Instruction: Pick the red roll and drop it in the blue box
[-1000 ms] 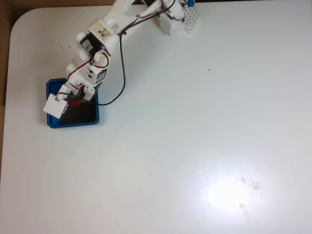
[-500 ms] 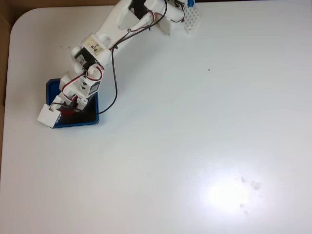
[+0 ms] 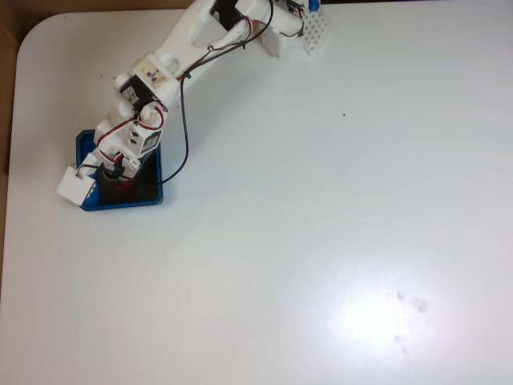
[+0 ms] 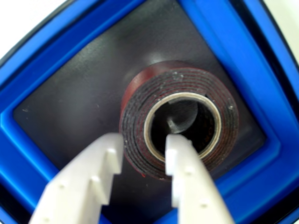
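At the left side of the white table point(image 3: 321, 224) in the fixed view, the arm point(image 3: 172, 64) reaches down over the blue box point(image 3: 84, 143), a trace of red showing on its black floor. In the wrist view the gripper point(image 4: 145, 144) straddles the red roll point(image 4: 180, 91) lying flat inside the blue box point(image 4: 42, 135); one finger point(image 4: 100, 168) sits outside the rim, the other in the core, narrowly parted around the wall, though a firm clamp cannot be told
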